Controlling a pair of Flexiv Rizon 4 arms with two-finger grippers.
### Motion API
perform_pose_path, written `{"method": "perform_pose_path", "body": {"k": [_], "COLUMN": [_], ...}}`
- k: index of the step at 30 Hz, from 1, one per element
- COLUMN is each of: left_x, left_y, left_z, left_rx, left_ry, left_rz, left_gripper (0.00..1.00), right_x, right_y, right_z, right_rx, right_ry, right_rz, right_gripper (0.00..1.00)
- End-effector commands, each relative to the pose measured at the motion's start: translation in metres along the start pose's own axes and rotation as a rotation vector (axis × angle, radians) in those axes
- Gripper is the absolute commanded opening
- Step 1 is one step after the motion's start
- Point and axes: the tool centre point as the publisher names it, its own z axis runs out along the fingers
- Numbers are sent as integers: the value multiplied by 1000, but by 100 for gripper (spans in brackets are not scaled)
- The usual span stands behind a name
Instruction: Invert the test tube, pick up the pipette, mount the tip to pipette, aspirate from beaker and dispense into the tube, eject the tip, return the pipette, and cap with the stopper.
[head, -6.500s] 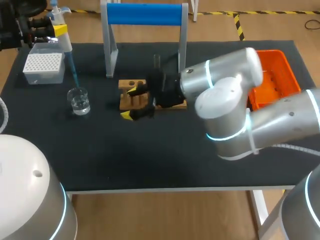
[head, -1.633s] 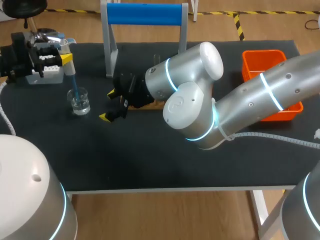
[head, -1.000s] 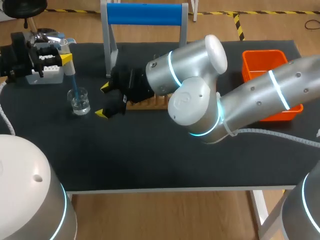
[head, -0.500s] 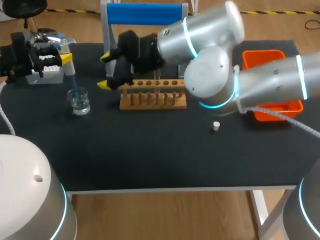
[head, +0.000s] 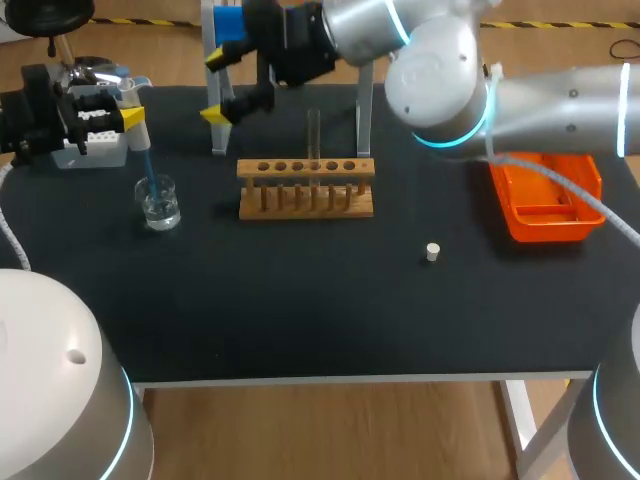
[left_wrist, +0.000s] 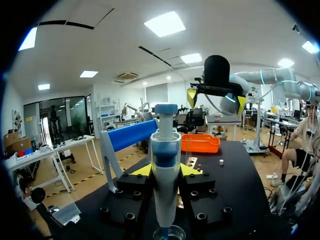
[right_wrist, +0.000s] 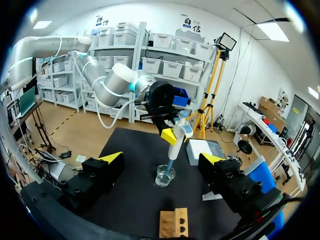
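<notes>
My left gripper is shut on the white and blue pipette, held upright at the table's far left. The pipette's blue tip dips into the glass beaker. In the left wrist view the pipette stands between my fingers, above the beaker. My right gripper hangs open and empty, high up by the blue-barred stand. A test tube stands upright in the wooden rack. The white stopper lies on the mat. From the right wrist view the beaker and pipette are ahead of the right gripper.
A white tip box sits at the far left, partly behind my left gripper. An orange bin stands at the right. The rack shows under the right gripper.
My right arm has lifted from beside the beaker and rack and swung back, up to the blue-barred stand, uncovering the rack and stopper. The left arm has lowered the pipette into the beaker.
</notes>
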Motion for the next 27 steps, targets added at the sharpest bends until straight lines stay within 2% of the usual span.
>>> {"method": "perform_pose_path", "body": {"k": [1, 5, 6, 7, 8, 9, 27], "left_x": [0, 0, 0, 0, 0, 0, 0], "left_y": [0, 0, 0, 0, 0, 0, 0], "left_z": [1, 1, 1, 1, 1, 1, 1], "left_rx": [2, 2, 2, 2, 2, 2, 2], "left_ry": [-3, -3, -3, -3, -3, -3, -3], "left_rz": [1, 1, 1, 1, 1, 1, 1], "left_gripper": [0, 0, 0, 0, 0, 0, 0], "right_x": [-16, -27, -30, -32, -34, -35, -46], "right_y": [13, 24, 27, 30, 31, 34, 64], "right_z": [15, 24, 27, 29, 29, 31, 64], "right_rx": [38, 31, 24, 22, 21, 18, -144], "right_ry": [65, 75, 76, 73, 72, 72, 69], "right_rz": [3, -3, -2, 0, 0, 1, 16], "right_gripper": [100, 100, 55, 41, 16, 0, 0]}}
